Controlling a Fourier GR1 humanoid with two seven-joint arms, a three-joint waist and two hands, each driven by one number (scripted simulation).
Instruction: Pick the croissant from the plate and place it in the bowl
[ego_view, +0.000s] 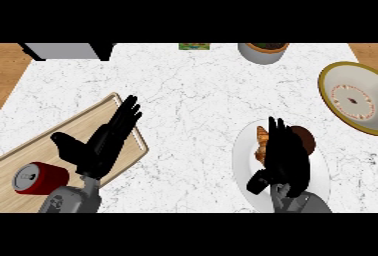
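- Right hand (284, 160) is hovering with straight, open fingers over the croissant (262, 142), holding nothing; the croissant is lying on the white plate (244, 155)
- Left hand (107, 140) is resting open above the wooden board (44, 150)
- Bowl (354, 95) is sitting at the counter's right edge

Left hand (100, 145) and right hand (286, 160): matte black, slender segmented fingers, stubby thumbs. Forearms grey, rounded casings at wrists.

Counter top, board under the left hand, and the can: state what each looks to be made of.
Counter top: looks like polished white marble or a stone-look slab, going by the fine grey veining.
Board: seems to be pale wood with a matte finish; tan, with a lighter raised rim.
Can: probably metal, with a silvery lid and a glossy red side.
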